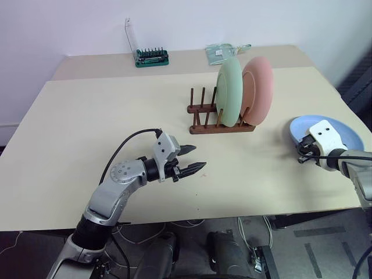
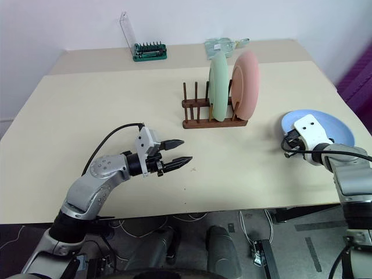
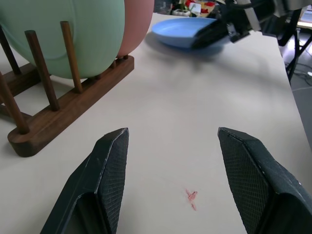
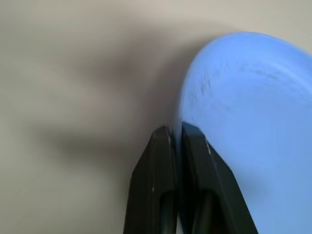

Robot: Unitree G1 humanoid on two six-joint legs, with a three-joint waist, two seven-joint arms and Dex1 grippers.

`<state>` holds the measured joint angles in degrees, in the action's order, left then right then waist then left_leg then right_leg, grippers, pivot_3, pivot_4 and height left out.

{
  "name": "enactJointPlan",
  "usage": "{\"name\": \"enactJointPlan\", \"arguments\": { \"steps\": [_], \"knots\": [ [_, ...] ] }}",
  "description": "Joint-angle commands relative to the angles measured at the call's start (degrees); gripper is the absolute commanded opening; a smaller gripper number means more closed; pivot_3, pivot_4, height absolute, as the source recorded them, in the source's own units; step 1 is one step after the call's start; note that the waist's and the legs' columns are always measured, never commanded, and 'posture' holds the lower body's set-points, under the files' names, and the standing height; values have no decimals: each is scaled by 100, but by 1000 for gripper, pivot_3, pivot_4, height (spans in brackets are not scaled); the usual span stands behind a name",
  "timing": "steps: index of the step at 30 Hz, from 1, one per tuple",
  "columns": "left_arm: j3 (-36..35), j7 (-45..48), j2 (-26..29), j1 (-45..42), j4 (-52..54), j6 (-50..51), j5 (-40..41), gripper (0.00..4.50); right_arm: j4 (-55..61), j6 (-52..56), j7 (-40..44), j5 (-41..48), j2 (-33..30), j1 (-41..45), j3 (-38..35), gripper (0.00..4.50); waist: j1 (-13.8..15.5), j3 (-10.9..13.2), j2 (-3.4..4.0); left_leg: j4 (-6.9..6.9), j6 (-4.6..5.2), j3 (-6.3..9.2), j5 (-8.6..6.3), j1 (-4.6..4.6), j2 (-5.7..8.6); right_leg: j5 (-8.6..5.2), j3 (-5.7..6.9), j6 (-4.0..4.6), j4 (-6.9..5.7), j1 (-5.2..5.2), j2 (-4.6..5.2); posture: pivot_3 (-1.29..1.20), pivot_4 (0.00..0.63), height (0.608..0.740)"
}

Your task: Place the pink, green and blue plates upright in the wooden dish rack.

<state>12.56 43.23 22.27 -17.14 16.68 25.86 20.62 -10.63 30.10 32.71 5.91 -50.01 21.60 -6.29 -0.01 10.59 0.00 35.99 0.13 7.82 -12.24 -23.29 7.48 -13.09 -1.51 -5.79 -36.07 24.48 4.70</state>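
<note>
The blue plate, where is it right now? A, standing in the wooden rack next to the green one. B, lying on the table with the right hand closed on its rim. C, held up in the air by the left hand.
B: the blue plate lies on the table, with the right hand shut on its rim.

Wide bare counter [image 1: 87, 133] left and front of rack [image 1: 221, 119]; left tool [image 1: 192, 159] hovers there, fingers apart. Rack's left peg slots free; green plate [image 1: 229, 91] and pink plate [image 1: 258, 90] fill the right slots, blocking that side. Blue plate [image 1: 343, 131] with right tool [image 1: 302, 152] pinched on its rim sits near right counter edge. Bit holder [image 1: 152, 56] at back.
</note>
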Motion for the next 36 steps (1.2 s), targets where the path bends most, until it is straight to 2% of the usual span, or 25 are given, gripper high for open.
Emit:
{"name": "enactJointPlan", "arguments": {
  "steps": [1, 6, 10, 14, 17, 21, 24, 36],
  "knots": [
    [-100, -46, -18, -50, 160, -137, -18, 2998, -69, -779, -651, -372, -12, 857, -219, 29, 14, 2, 10, -1, 0, -2, 0, -2, 1, 3, -1, -6, -1, 4, 1, 0, 150, 740],
    [-335, -422, -163, -104, -18, -317, -131, 2998, 13, -1671, -926, 75, 611, 2467, -495, 29, -17, 2, 9, -9, -1, -2, 0, -5, -4, 8, -1, -13, -1, 14, -4, 0, 150, 740],
    [-627, -821, -275, -149, -217, -545, -287, 2998, 338, -1598, -410, 893, 1237, 3322, -483, 29, -15, 3, -4, -10, -2, 6, 0, -6, -5, 9, 5, -14, 1, 13, -5, 0, 150, 740],
    [-963, -1151, -281, -109, -378, -800, -425, 2998, 1134, -671, 214, 2213, 1866, 3438, -411, 29, 18, 2, -5, -7, 0, 9, -2, -6, -5, 9, 5, -14, 3, 10, -4, 0, 150, 740],
    [-1324, -1253, -51, 110, -441, -894, -492, 2998, 1791, 365, -200, 3494, 2825, 3565, -434, 29, -28, 2, -3, -9, 0, 10, -2, -6, -6, 11, 2, -11, -3, 16, -6, 0, 150, 740],
    [-1514, -1189, 118, 386, -312, -894, -418, 2998, 2038, 1202, -1057, 4452, 3703, 3589, -553, 29, -48, 0, -2, -19, -3, 12, 0, -10, -5, 14, -3, -6, -14, 31, -4, 0, 150, 740],
    [-1522, -1138, 180, 592, -146, -882, -395, 2998, 1814, 1516, -1706, 4735, 4164, 3553, -646, 29, -49, -1, -1, -20, -3, 12, -1, -10, -4, 16, -3, -3, -12, 31, -4, 0, 150, 740],
    [-1411, -1183, 91, 668, 50, -766, -371, 2998, 899, 2050, -3004, 5241, 4711, 3469, -1145, 29, -99, -3, 2, -47, -11, 7, 5, -9, -8, 19, -1, 1, -15, 51, -8, 0, 150, 740]
  ]
}}
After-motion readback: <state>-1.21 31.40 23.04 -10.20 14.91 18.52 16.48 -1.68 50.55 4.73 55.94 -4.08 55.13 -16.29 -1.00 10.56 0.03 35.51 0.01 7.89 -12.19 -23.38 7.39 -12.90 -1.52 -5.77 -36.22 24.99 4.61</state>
